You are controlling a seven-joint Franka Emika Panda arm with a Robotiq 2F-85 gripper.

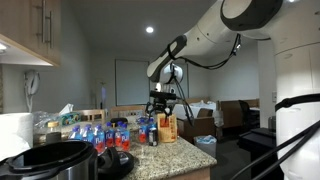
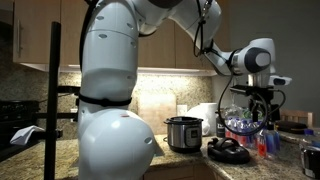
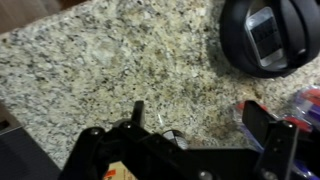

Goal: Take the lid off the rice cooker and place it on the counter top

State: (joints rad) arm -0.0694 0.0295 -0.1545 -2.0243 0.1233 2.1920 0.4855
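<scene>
The black round lid (image 3: pixel 268 35) lies on the speckled granite counter top (image 3: pixel 110 60), at the upper right of the wrist view, its raised handle facing up. In both exterior views the lid (image 2: pixel 228 152) (image 1: pixel 115 164) rests beside the steel rice cooker (image 2: pixel 183 133) (image 1: pixel 55 158), whose black rim shows. My gripper (image 3: pixel 200 118) is open and empty. It hovers above the granite, apart from the lid. In the exterior views the gripper (image 2: pixel 258 108) (image 1: pixel 160 108) hangs over the counter's bottle end.
Several small red-and-blue bottles (image 1: pixel 100 136) (image 2: pixel 265 140) crowd the counter, with an orange carton (image 1: pixel 167 128) near its end. The red lower part of a bottle shows by my right finger. A white paper towel roll (image 2: pixel 205 118) stands behind the cooker. Cabinets (image 1: pixel 30 30) hang overhead.
</scene>
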